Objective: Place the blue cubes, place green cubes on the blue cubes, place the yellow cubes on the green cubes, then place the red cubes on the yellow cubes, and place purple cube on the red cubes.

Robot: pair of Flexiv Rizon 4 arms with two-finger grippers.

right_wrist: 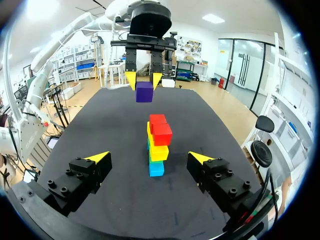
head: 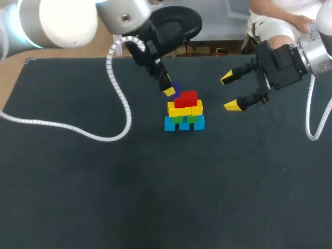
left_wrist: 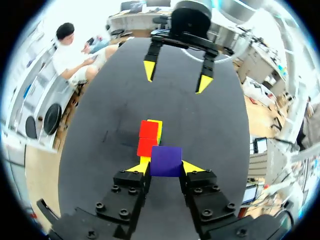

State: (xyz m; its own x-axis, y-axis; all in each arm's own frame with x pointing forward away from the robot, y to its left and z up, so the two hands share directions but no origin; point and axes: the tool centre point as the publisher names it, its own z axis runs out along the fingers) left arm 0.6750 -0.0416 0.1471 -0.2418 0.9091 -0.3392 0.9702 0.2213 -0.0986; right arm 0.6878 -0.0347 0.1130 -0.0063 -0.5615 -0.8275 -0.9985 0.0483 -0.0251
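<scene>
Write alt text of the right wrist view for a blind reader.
The left gripper holds a purple cube above and beyond a stack of cubes, red atop yellow, green and blue, on a dark table. The right gripper sits open before the stack.

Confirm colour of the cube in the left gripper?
Purple. The cube sits clamped in the left gripper; the left wrist view shows it best.

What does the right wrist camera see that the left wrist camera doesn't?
Only the right wrist view shows the blue cube at the stack's bottom, and air between the purple cube and the stack. Only the left wrist view shows the right gripper head-on, open. Both show the left gripper shut on the purple cube, plus red cubes and yellow cubes.
</scene>
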